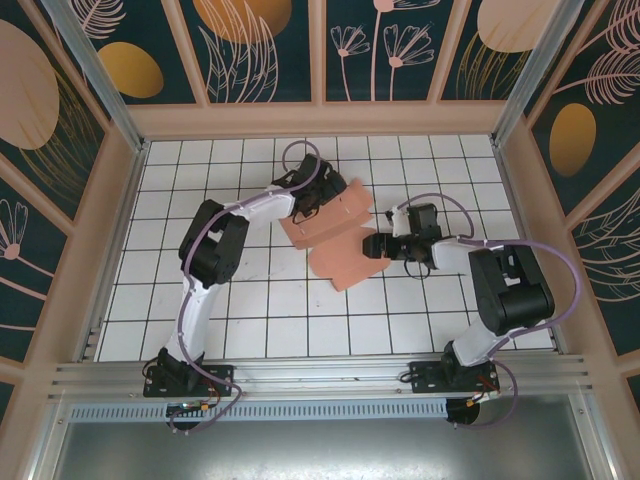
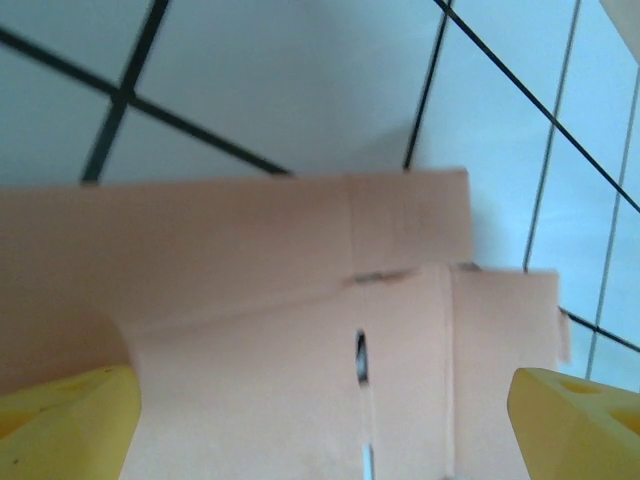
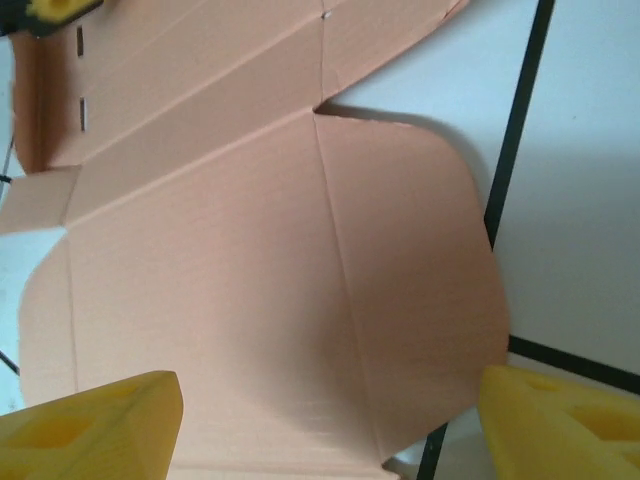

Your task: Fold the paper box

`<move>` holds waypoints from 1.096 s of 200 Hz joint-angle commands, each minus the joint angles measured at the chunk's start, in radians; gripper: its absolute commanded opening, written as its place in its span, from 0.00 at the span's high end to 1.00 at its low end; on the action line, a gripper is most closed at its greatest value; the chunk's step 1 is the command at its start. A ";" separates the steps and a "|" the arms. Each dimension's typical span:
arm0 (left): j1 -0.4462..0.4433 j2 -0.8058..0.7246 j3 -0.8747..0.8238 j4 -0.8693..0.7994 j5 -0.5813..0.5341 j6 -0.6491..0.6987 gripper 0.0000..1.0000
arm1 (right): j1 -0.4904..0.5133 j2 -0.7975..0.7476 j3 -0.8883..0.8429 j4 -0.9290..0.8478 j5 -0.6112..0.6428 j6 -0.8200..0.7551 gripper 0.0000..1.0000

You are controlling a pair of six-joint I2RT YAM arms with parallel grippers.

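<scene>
Bright, even light; blurred wrist views

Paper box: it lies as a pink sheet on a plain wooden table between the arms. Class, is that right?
No: the table is white with black grid lines, not wood, as the top external view shows. The paper box does lie as a pink sheet between the left arm and right arm.

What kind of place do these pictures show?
Probably a robot work cell: a white gridded table, leaf-patterned wall panels enclosing it, and the left arm and right arm bolted to a metal rail.
</scene>
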 commanded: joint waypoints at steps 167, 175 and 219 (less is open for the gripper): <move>0.054 -0.750 -0.691 0.132 -0.369 0.214 0.01 | 0.154 0.466 0.747 -0.085 0.221 0.172 0.35; 0.054 -0.776 -0.719 0.137 -0.374 0.214 0.01 | 0.154 0.498 0.791 -0.109 0.242 0.196 0.46; 0.054 -0.811 -0.723 0.107 -0.401 0.273 0.01 | 0.073 0.539 0.846 -0.200 0.230 0.188 0.39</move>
